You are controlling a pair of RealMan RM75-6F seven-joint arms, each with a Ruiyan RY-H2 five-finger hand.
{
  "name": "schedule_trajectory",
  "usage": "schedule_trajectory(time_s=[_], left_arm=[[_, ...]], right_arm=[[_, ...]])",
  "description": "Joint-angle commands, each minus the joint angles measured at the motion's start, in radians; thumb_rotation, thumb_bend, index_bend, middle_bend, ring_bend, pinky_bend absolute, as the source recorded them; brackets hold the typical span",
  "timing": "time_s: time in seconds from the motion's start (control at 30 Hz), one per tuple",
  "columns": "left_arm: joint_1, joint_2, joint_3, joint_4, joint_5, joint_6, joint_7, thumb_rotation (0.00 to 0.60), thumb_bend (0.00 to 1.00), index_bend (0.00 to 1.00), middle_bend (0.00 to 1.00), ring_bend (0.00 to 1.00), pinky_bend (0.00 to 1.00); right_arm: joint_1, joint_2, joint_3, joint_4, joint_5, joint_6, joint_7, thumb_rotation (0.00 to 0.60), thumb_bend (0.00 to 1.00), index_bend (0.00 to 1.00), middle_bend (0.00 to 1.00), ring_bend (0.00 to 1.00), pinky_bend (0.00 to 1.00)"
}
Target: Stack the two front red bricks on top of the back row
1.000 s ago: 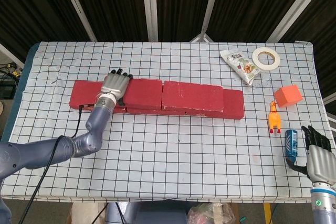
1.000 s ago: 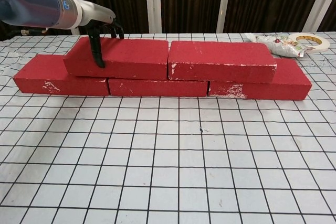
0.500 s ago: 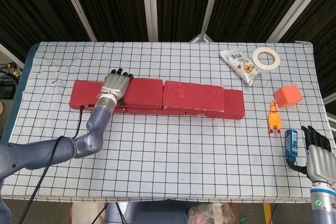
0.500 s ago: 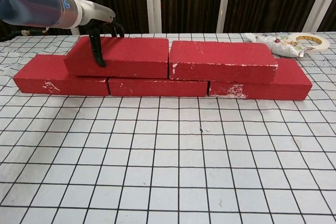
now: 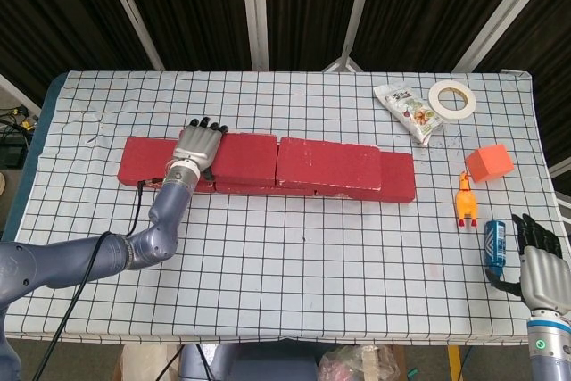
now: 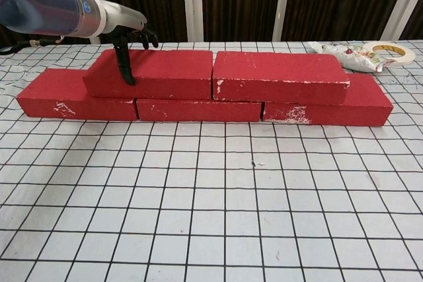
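Chest view shows us both upper red foam bricks already up on the back row: the left upper brick (image 6: 155, 72) and the right upper brick (image 6: 277, 76) sit end to end, touching, across the three lower red bricks (image 6: 198, 109). Our left hand (image 6: 129, 37) grips the left upper brick at its far left end, thumb down the near face and fingers over the far edge. We judge the stacking nearly done; what remains is squaring this brick up. To do that well, we should nudge it gently so the near faces line up, then open the fingers before lifting, so the brick is not dragged off.

Our right hand (image 5: 540, 265) hovers at the near right corner, fingers spread, holding nothing. The desk (image 5: 294, 256) wears a white cloth with a black grid; dark curtains and metal poles stand behind it.
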Motion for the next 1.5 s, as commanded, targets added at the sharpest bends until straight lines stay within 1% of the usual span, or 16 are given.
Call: schedule_trajectory(time_s=[0.03, 0.3, 0.43, 0.53, 0.67, 0.8, 0.9, 1.03, 1.23, 1.5], left_arm=[[0.001, -0.001, 0.0, 0.001, -0.005, 0.0, 0.004, 0.6, 0.0, 0.15, 0.11, 0.04, 0.09], [0.004, 0.004, -0.011, -0.008, -0.006, -0.002, 0.002, 0.6, 0.0, 0.14, 0.11, 0.04, 0.09], [0.006, 0.019, -0.013, -0.03, -0.002, 0.01, 0.003, 0.6, 0.0, 0.14, 0.12, 0.04, 0.09], [0.019, 0.059, -0.018, -0.082, 0.022, 0.03, -0.01, 0.6, 0.0, 0.13, 0.1, 0.04, 0.09], [0.064, 0.141, -0.02, -0.176, 0.071, 0.077, -0.055, 0.6, 0.0, 0.12, 0.07, 0.03, 0.09], [0.136, 0.224, 0.007, -0.258, 0.151, 0.103, -0.11, 0.6, 0.0, 0.13, 0.1, 0.03, 0.09], [0.183, 0.266, 0.035, -0.288, 0.211, 0.11, -0.138, 0.6, 0.0, 0.15, 0.11, 0.03, 0.09], [0.234, 0.299, 0.067, -0.306, 0.276, 0.115, -0.166, 0.6, 0.0, 0.19, 0.13, 0.03, 0.09], [0.275, 0.315, 0.091, -0.305, 0.322, 0.12, -0.179, 0.6, 0.0, 0.25, 0.14, 0.03, 0.09], [0.294, 0.277, 0.097, -0.265, 0.33, 0.109, -0.172, 0.6, 0.0, 0.23, 0.15, 0.03, 0.09]], right_arm=[[0.0, -0.001, -0.001, 0.0, 0.0, 0.0, 0.0, 0.6, 0.24, 0.05, 0.0, 0.0, 0.0], [0.001, -0.001, 0.0, 0.001, 0.003, -0.001, 0.0, 0.6, 0.24, 0.05, 0.0, 0.0, 0.0], [0.001, -0.001, -0.001, 0.0, 0.003, -0.001, -0.001, 0.6, 0.24, 0.05, 0.0, 0.0, 0.0], [0.001, 0.0, -0.002, 0.0, 0.004, -0.003, -0.001, 0.6, 0.24, 0.05, 0.0, 0.0, 0.0], [0.0, 0.002, -0.002, 0.0, 0.006, -0.004, 0.002, 0.6, 0.24, 0.05, 0.0, 0.0, 0.0], [0.0, 0.004, -0.002, -0.002, 0.005, -0.006, 0.007, 0.6, 0.24, 0.05, 0.0, 0.0, 0.0], [0.0, 0.004, -0.003, -0.004, 0.002, -0.006, 0.009, 0.6, 0.24, 0.05, 0.0, 0.0, 0.0], [0.002, 0.004, -0.005, -0.005, 0.0, -0.01, 0.008, 0.6, 0.24, 0.05, 0.0, 0.0, 0.0], [0.005, 0.001, -0.006, -0.004, -0.002, -0.014, 0.007, 0.6, 0.24, 0.05, 0.0, 0.0, 0.0], [0.007, 0.001, -0.007, -0.003, 0.0, -0.018, 0.007, 0.6, 0.24, 0.05, 0.0, 0.0, 0.0]])
